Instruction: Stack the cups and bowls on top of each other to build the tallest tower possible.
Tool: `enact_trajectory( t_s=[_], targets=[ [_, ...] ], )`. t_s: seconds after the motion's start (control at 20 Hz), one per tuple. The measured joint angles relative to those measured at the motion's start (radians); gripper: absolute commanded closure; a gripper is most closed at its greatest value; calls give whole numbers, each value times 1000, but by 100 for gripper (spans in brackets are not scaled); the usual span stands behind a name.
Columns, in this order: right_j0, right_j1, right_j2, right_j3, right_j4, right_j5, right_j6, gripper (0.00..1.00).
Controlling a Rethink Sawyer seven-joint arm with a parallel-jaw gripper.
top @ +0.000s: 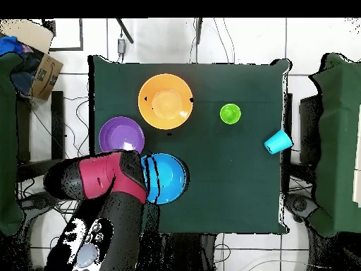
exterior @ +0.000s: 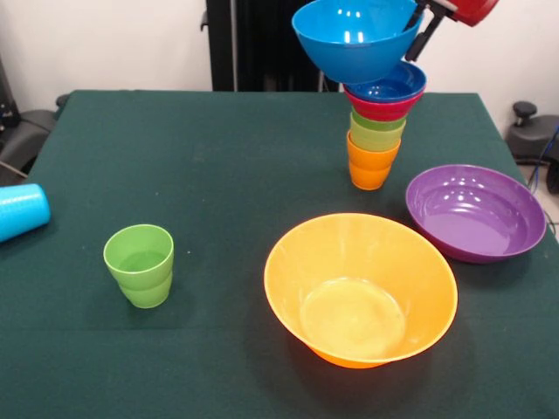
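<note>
light blue cup (exterior: pixel 19 211) cut by edge; fingers (exterior: pixel 425 30) mostly hidden

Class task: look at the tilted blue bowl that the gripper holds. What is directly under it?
Under the blue bowl stands the tower: another blue bowl, red bowl, two green cups, orange cup lowest. Any contact between bowl and tower is hidden.

We see a dark green desk (exterior: pixel 218 175) before a white wall (exterior: pixel 105 44), a cardboard box (top: pixel 44 70) beside it on pale tiled floor (top: pixel 233 39).
</note>
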Motion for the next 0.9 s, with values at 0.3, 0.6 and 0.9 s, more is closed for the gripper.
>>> enact_trajectory(
  t_s=[0.3,0.6,0.9],
  targets=[
    [25,15,-19,-11,19,0,0,100],
    [47,32,-36,-31,45,0,0,100],
    [70,53,-60,-51,71,0,0,100]
  ],
)
